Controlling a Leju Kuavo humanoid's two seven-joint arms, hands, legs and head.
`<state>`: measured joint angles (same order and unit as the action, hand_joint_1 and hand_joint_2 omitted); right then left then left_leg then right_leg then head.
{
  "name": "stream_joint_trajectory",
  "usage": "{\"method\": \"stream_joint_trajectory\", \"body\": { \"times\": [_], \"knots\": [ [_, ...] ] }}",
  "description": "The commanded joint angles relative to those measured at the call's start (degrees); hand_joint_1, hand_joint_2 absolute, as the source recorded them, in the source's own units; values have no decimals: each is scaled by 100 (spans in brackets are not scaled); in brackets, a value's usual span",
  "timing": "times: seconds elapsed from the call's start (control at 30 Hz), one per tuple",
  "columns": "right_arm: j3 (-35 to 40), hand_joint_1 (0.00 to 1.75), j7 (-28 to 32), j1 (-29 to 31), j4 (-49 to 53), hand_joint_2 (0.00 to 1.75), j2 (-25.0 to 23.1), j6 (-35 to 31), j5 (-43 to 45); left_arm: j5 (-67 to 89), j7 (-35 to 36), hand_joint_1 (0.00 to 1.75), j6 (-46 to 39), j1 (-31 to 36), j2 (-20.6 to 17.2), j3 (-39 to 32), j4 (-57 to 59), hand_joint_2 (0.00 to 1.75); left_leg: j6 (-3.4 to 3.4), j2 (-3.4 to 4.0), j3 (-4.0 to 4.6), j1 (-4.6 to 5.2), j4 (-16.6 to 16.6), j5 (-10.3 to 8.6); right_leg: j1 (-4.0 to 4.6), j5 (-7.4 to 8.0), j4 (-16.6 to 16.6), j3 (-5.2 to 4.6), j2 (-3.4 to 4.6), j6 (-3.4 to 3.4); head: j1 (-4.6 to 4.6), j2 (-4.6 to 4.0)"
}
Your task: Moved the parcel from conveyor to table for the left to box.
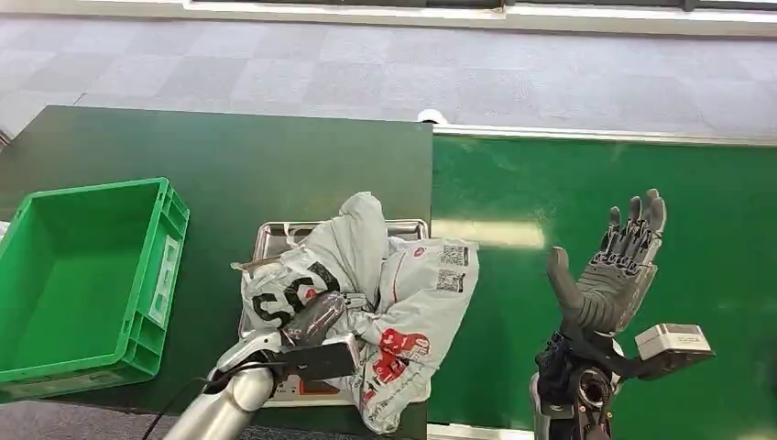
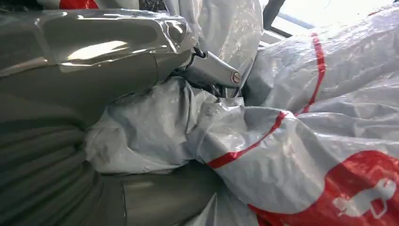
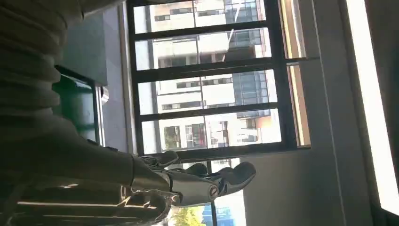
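Observation:
The parcel (image 1: 385,293) is a crumpled grey plastic mailer with red and black print and white labels. It lies on a metal tray (image 1: 275,234) on the dark green table (image 1: 229,156). My left hand (image 1: 316,321) grips it at its near left side. In the left wrist view the thumb and fingers of this hand (image 2: 94,61) close around a fold of the grey bag (image 2: 306,132). My right hand (image 1: 614,275) is raised over the green conveyor (image 1: 596,183) with its fingers spread and nothing in it; the right wrist view has the hand (image 3: 188,183) against windows.
A green plastic crate (image 1: 82,275), with nothing inside, stands on the table's left side, close to the tray. The conveyor's metal rail (image 1: 605,136) runs along its far edge. Grey tiled floor lies beyond.

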<state>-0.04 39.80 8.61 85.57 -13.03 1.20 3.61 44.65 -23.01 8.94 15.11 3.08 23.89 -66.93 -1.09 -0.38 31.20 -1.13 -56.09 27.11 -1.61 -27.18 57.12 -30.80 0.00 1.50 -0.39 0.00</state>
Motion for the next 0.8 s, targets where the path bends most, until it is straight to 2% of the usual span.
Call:
{"method": "stream_joint_trajectory", "body": {
  "times": [0.03,0.37,0.4,0.8],
  "knots": [
    [-73,0,20,16,-83,175,-15,-13,7,62,97,148,94,-205,-138,162,632,175,5,11,5,3,10,-8,0,10,-6,-12,8,-10,0,0],
    [-73,0,20,16,-83,175,-15,-13,7,62,97,148,94,-205,-138,162,632,175,7,18,17,2,15,-14,2,18,-11,-25,14,-15,-2,0],
    [-75,0,20,8,-87,175,-17,-23,12,63,96,173,93,-205,-134,165,640,175,6,16,16,2,14,-14,2,17,-10,-23,12,-14,0,0],
    [1,0,20,-30,-68,175,29,-74,21,-105,-257,175,-77,-241,-110,117,422,175,8,21,19,0,17,-12,4,18,-15,-27,15,-17,-2,0]
  ]
}}
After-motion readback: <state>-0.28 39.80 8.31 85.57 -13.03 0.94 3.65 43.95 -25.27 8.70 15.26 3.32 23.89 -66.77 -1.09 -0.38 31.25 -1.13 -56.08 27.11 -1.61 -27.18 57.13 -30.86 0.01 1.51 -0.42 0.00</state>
